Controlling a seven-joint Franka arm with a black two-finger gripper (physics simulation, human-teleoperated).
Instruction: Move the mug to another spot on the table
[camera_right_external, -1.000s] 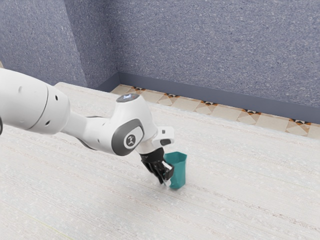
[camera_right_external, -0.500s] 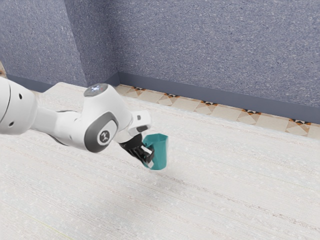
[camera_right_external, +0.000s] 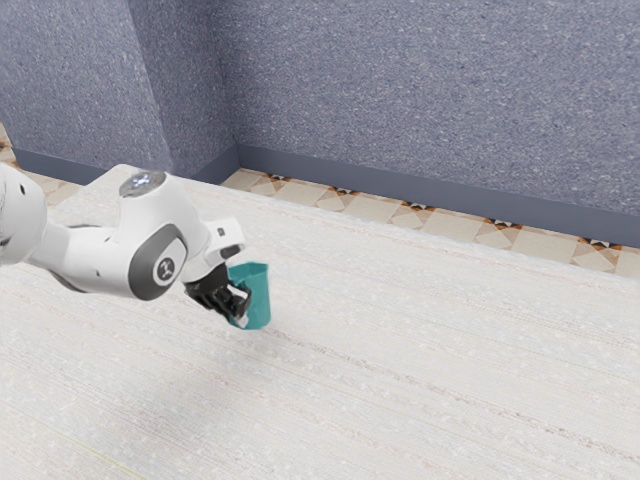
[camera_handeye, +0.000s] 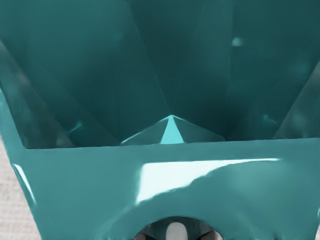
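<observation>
A teal faceted mug hangs just above the pale table, left of centre in the exterior view. My black gripper is shut on the mug's near side, its fingers clamped at the handle side of the wall. In the wrist view the mug sits right under the hand, its open inside and near rim showing, with the handle's arch at the lower edge.
The pale wood-grain table stretches wide to the exterior view's right and front. A patterned floor strip and grey-blue walls lie behind the table's far edge. My white arm reaches in from the exterior view's left.
My arm has drawn back toward the exterior view's left, carrying the mug with it, from the table's middle to left of centre. The mug has come off the table surface.
</observation>
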